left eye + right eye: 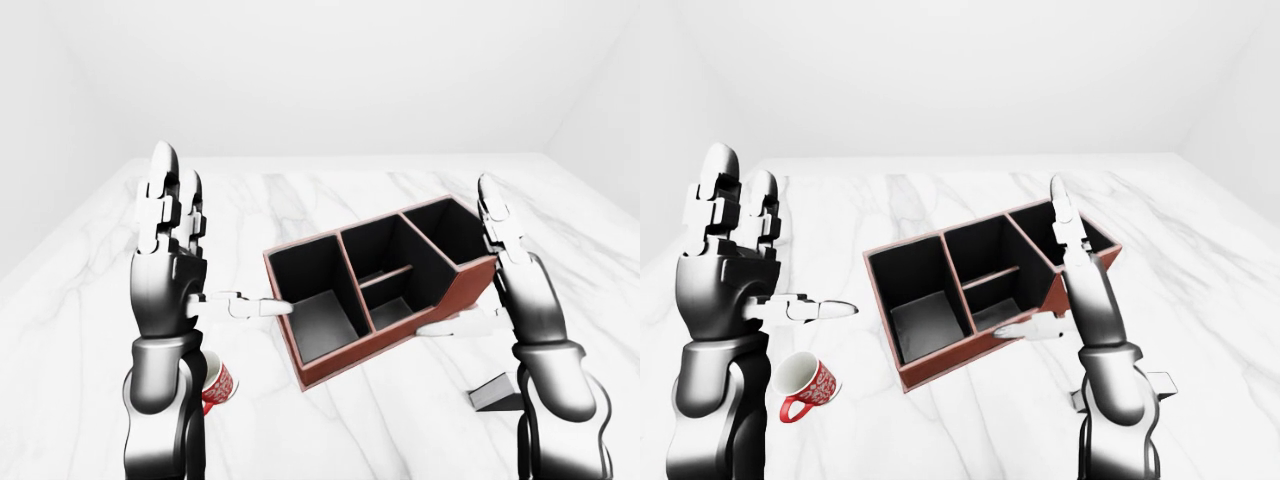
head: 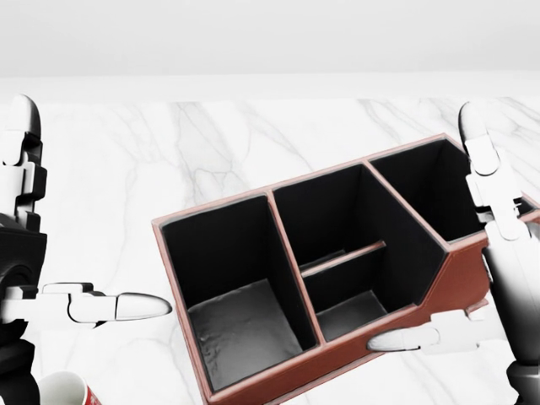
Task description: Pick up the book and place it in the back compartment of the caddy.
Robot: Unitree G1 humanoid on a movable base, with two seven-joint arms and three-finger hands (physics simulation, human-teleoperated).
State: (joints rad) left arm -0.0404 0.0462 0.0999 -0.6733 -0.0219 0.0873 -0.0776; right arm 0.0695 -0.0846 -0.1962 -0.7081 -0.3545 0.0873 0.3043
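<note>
I have the left hand (image 1: 175, 262) raised at the left of the left-eye view, fingers spread upward and its thumb pointing right toward the caddy; it is released and holds nothing. Below it, near the bottom of that view, a red patterned mug (image 1: 807, 385) with a white inside lies tilted on the white marbled bench (image 1: 330, 195), just beside my left forearm.

Moving right, the caddy (image 2: 221, 368) sits at mid-bench, turned at an angle: reddish-brown walls, dark inside, with a big compartment at the left end, a middle section split in two by a low divider, and another compartment at the upper right. All the compartments I can see into are empty.

My right hand (image 2: 494, 283) stands upright at the caddy's right end, fingers stretched up and apart, thumb lying along the lower right wall; it is released too, gripping nothing. Whether the thumb touches the wall I cannot tell.

At the lower right, a flat grey thing on the bench, most likely the book (image 1: 496, 392), is partly hidden behind my right forearm, well clear of the caddy.
</note>
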